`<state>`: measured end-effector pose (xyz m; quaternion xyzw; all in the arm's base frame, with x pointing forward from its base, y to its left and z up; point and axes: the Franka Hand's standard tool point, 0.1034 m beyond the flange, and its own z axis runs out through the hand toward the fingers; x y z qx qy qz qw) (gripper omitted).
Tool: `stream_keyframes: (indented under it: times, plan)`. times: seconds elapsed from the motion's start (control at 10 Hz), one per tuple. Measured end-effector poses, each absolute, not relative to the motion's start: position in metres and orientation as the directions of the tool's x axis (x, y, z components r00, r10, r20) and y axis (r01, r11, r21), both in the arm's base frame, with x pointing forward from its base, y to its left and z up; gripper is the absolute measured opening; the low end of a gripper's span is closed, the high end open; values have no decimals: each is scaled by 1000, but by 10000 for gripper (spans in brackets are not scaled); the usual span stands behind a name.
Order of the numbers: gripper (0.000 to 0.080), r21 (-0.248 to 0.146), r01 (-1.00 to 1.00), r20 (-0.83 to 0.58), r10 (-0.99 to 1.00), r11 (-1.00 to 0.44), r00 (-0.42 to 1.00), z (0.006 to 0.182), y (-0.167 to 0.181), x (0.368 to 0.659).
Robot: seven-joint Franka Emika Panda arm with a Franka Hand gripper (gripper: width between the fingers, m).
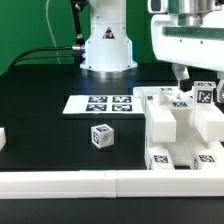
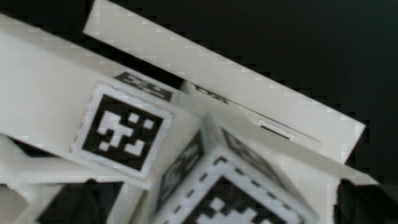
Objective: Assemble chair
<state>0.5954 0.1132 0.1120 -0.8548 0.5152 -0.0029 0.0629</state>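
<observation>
The chair's chunky white tagged parts (image 1: 175,125) stand clustered at the exterior view's right, with a tall block in front and tagged pieces behind it. One small tagged cube part (image 1: 100,135) lies apart on the black table. My gripper (image 1: 188,85) hangs over the back of the cluster, just above a tagged piece (image 1: 203,97). In the wrist view the gripper (image 2: 222,205) is open, its dark fingers (image 2: 71,200) wide apart on either side of a tagged white part (image 2: 240,185). Beside it show another tagged face (image 2: 121,125) and a long white bar (image 2: 214,70).
The marker board (image 1: 105,103) lies flat behind the cube part. A long plain white border rail (image 1: 100,182) runs along the front. The robot's white base (image 1: 107,45) stands at the back, and a white piece (image 1: 2,140) shows at the far left edge.
</observation>
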Motion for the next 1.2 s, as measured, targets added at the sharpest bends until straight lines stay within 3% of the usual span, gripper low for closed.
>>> stream_keyframes:
  times: [0.1, 0.2, 0.3, 0.4, 0.5, 0.6, 0.7, 0.8, 1.1, 1.2]
  plan:
    - [649, -115, -829, -48, -831, -547, 555, 112, 114, 595]
    - [649, -112, -579, 16, -584, -807, 811, 114, 117, 598]
    - [649, -112, -442, 45, -449, -890, 893, 114, 112, 600]
    - [649, -113, -437, 44, -444, -892, 895, 114, 112, 600]
    - [536, -114, -477, 39, -484, -871, 874, 114, 113, 600]
    - [536, -114, -477, 40, -483, -872, 874, 114, 113, 600]
    - [333, -117, -525, 32, -532, -843, 846, 113, 113, 600]
    - [282, -118, -598, 22, -604, -793, 797, 113, 113, 600]
    - [282, -104, -792, -21, -794, -602, 607, 113, 110, 601]
    - [282, -97, -880, -39, -882, -465, 470, 112, 109, 600]
